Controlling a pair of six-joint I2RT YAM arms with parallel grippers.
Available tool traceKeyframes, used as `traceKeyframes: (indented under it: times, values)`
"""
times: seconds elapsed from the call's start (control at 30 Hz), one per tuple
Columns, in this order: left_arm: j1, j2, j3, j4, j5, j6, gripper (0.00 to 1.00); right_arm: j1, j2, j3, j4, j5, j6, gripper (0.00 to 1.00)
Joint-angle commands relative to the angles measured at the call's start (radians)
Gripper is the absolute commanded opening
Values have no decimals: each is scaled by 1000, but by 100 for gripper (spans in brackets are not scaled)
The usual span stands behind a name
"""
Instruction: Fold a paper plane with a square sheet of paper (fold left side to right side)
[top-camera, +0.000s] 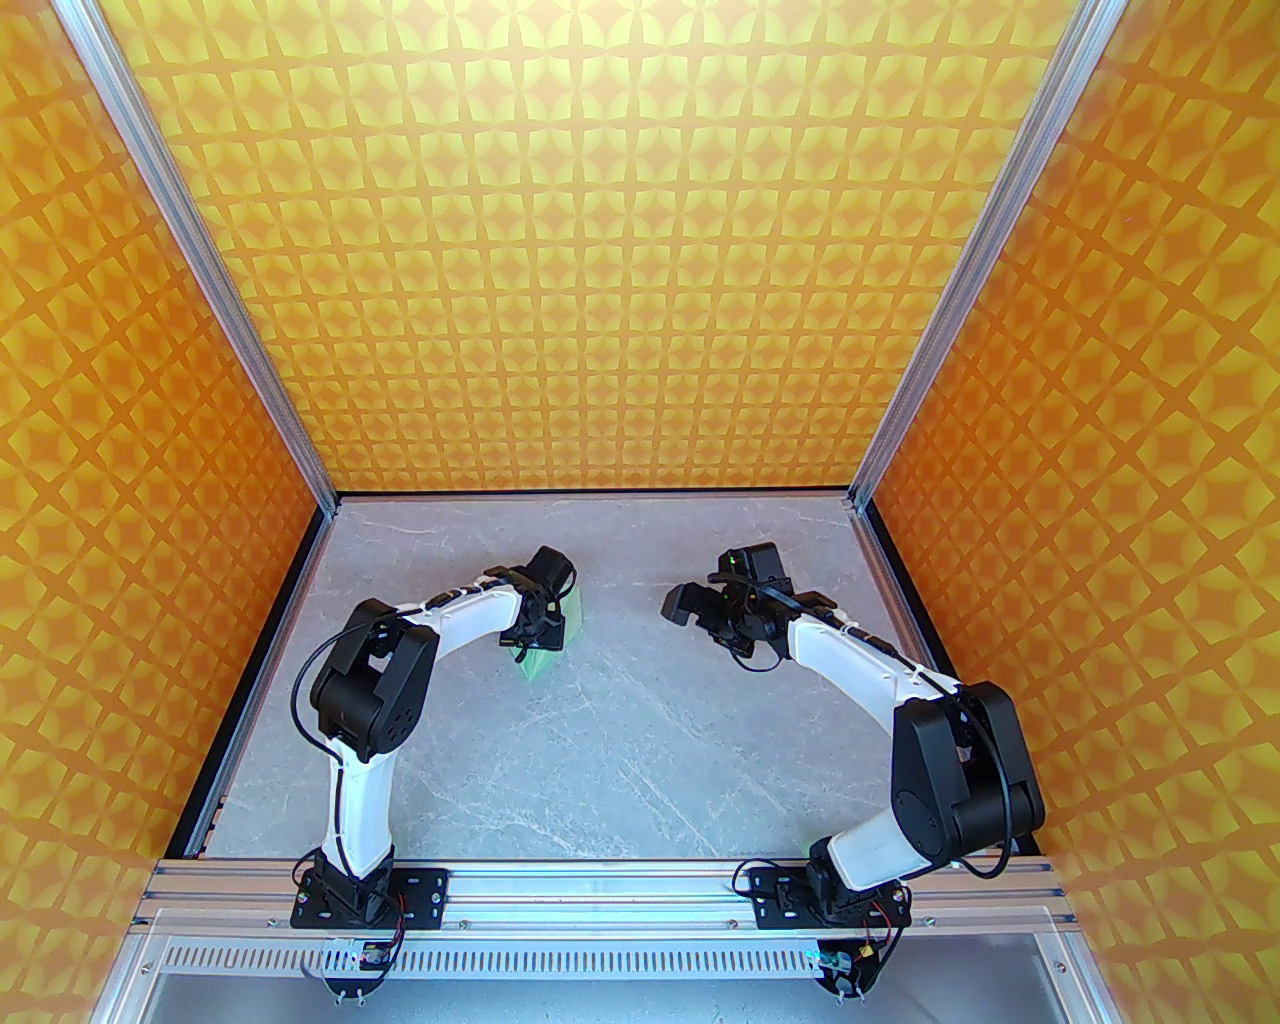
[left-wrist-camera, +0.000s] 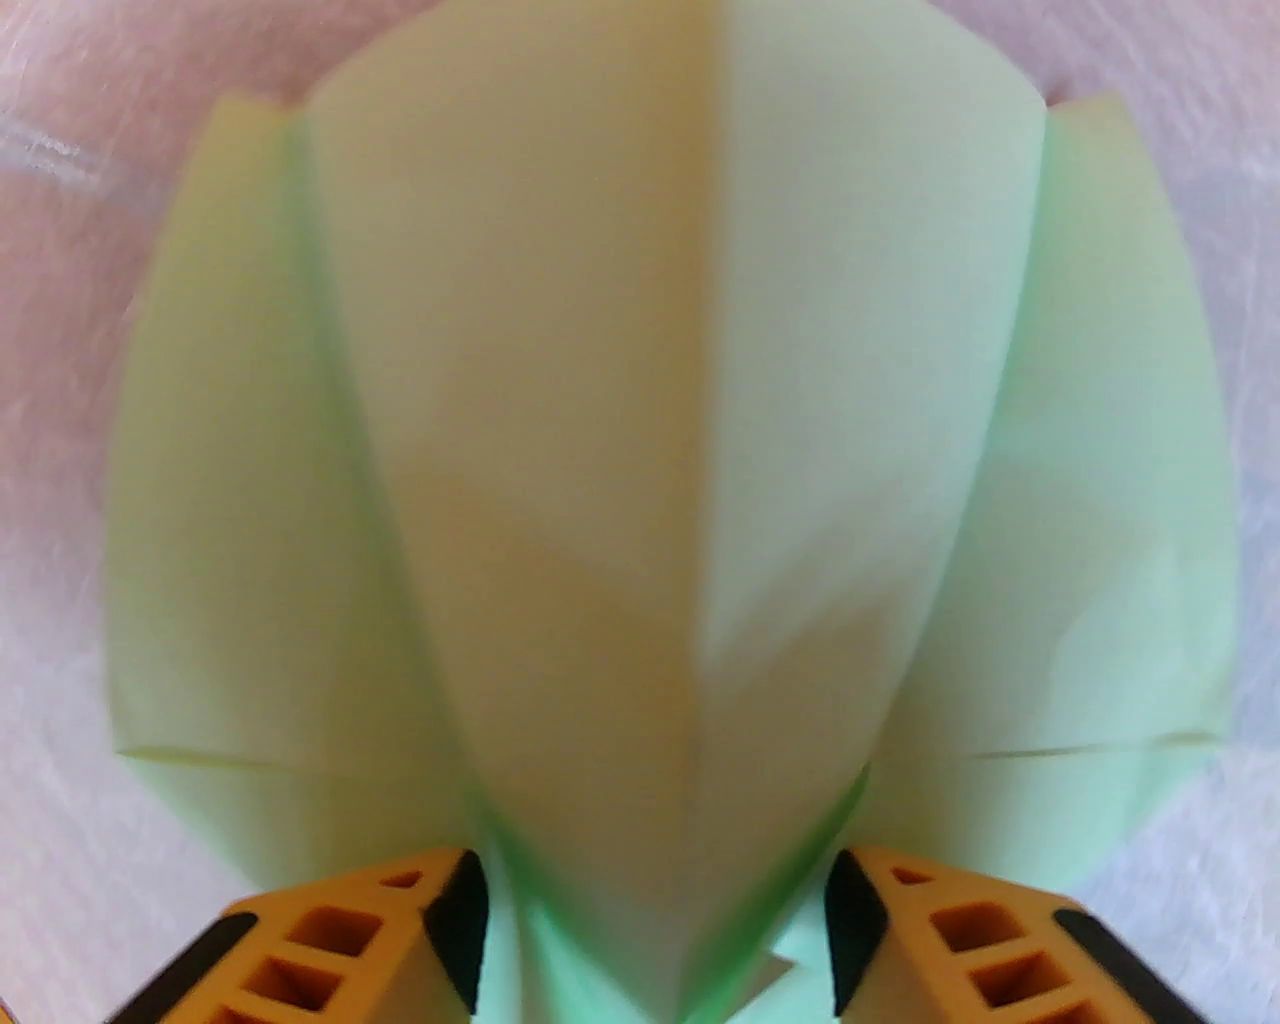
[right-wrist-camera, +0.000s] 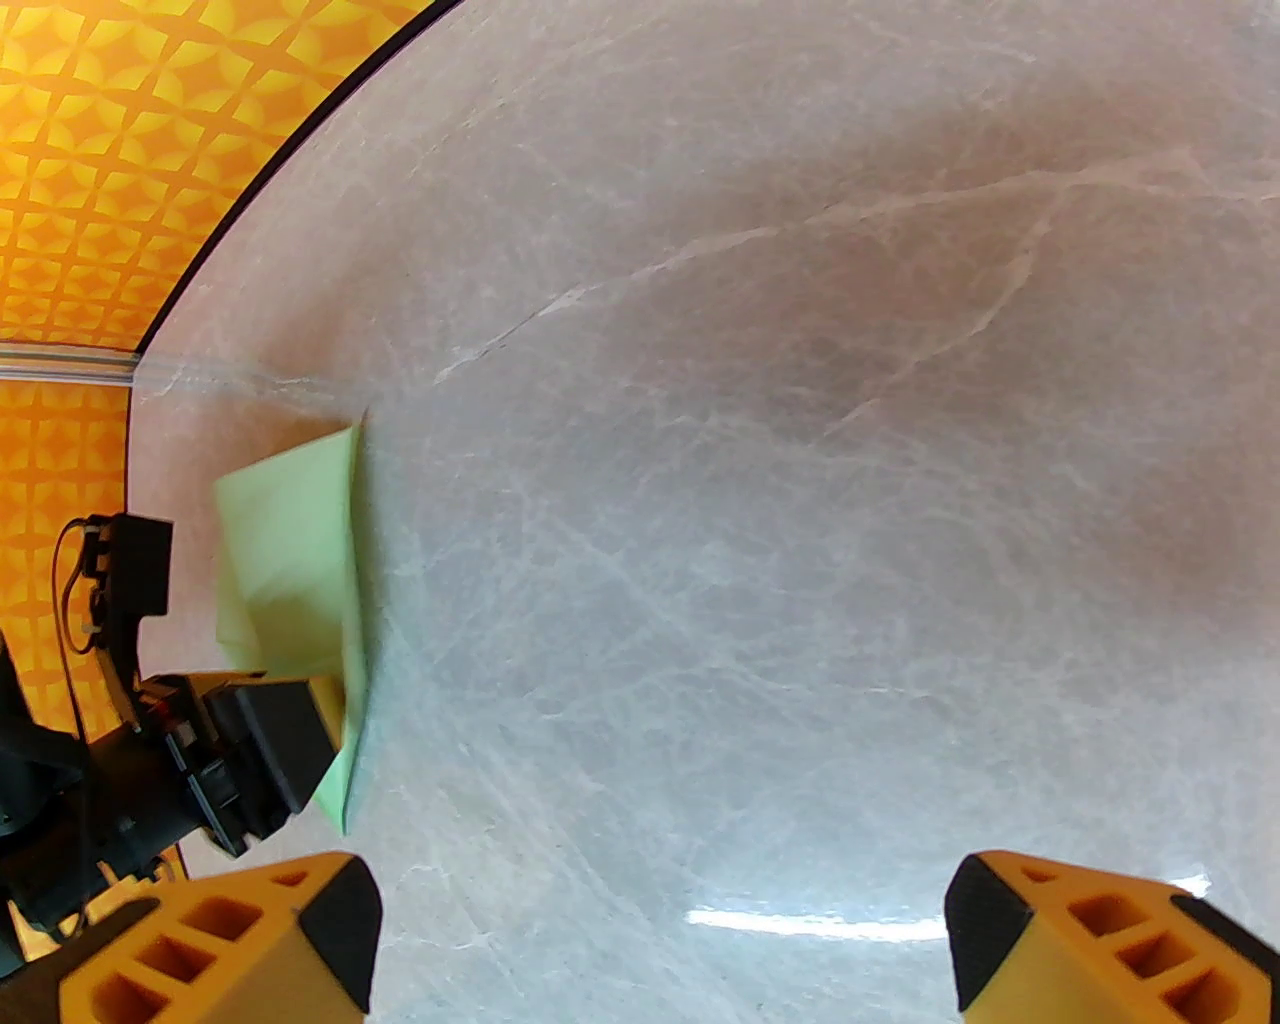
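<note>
Left end effector (left-wrist-camera: 655, 885) parted astride paper plane (left-wrist-camera: 700, 400); nose points toward wrist.

— What closes the space in?
— Orange walls (top-camera: 640, 250) printed with yellow four-pointed stars, at the back and on both sides, joined at the corners by aluminium posts (top-camera: 218, 270).
— And underneath?
— A pale grey, marble-look tabletop (top-camera: 620, 740) with thin white veins and black trim (top-camera: 252, 700) along its left edge. An aluminium rail (top-camera: 600, 885) crosses the near edge. A bright streak of light (right-wrist-camera: 800, 922) reflects off the surface.
</note>
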Motion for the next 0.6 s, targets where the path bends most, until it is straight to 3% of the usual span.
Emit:
traceKeyframes:
  times: [0.0, 0.13, 0.3, 0.4, 0.57]
  values:
    - [4, -93, 61, -106, 17, -7, 78, 2, -73, 19, -52, 92, -57, 99]
    - [15, -201, 100, -141, 13, -23, 96, 2, -163, 18, -92, 223, -127, 99]
    - [79, -438, -15, -124, -99, -74, 99, 2, -320, -52, -48, 487, -235, 99]
    - [156, -649, -197, -12, -219, -67, 99, 1, -420, -186, 119, 612, -351, 99]
    - [366, -945, -565, 265, -271, -11, 99, 2, -536, -492, 539, 738, -515, 99]
